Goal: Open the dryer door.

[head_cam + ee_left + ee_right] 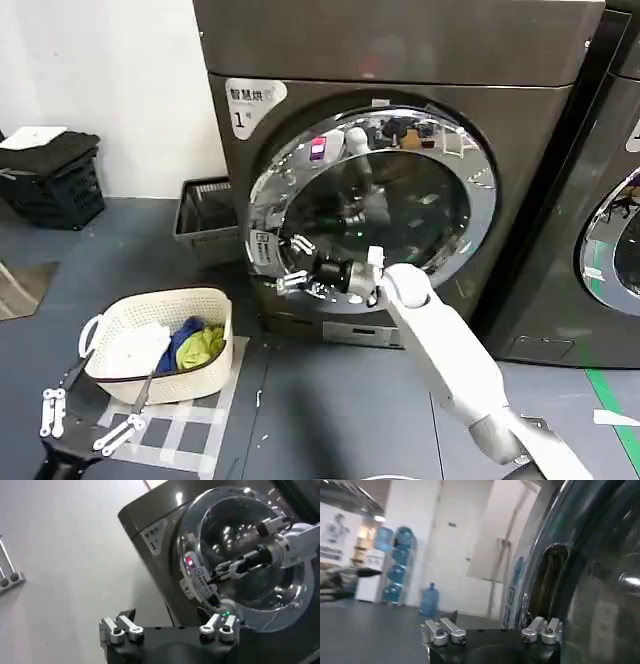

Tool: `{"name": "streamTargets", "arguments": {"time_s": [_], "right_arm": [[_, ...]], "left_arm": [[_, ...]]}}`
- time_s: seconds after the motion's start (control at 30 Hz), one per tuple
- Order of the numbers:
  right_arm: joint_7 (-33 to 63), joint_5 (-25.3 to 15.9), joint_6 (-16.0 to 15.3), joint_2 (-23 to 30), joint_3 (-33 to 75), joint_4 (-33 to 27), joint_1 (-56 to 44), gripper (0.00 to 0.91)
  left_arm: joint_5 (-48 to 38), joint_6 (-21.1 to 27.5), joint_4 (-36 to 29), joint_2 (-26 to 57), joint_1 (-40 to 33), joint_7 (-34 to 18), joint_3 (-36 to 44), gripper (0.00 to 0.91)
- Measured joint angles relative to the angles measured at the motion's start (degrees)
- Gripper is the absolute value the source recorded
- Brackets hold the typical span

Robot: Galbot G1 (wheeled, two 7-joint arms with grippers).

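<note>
The dryer (400, 50), dark grey-brown with a white "1" sticker (245, 105), stands ahead. Its round dryer door (480, 190) has a chrome rim around dark glass. My right gripper (288, 265) is at the rim's lower left edge, open, with its fingers spread along the rim. The left wrist view has that gripper (215, 575) against the same edge of the dryer door (250, 540). In the right wrist view the open right gripper (492, 627) sits beside the dryer door (590, 580). I cannot tell whether the door is ajar. My left gripper (85, 420) (167, 630) hangs open at the lower left.
A white laundry basket (110, 320) holding clothes sits on the floor left of the dryer, on a grid of white tape (190, 420). A dark wire basket (205, 215) and a black crate (55, 180) stand by the wall. A neighbouring machine (600, 230) is on the right.
</note>
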Motion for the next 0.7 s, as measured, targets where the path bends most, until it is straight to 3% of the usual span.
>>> {"name": "streamTargets", "arguments": {"time_s": [0.7], "right_arm": [[-13.8,3.5,0.9,-6.1,0.5,5.0,-2.8,0.907]], "left_arm": [[-1.3,2.6,1.9,5.6,-3.2,0.1,1.0,0.907]]}}
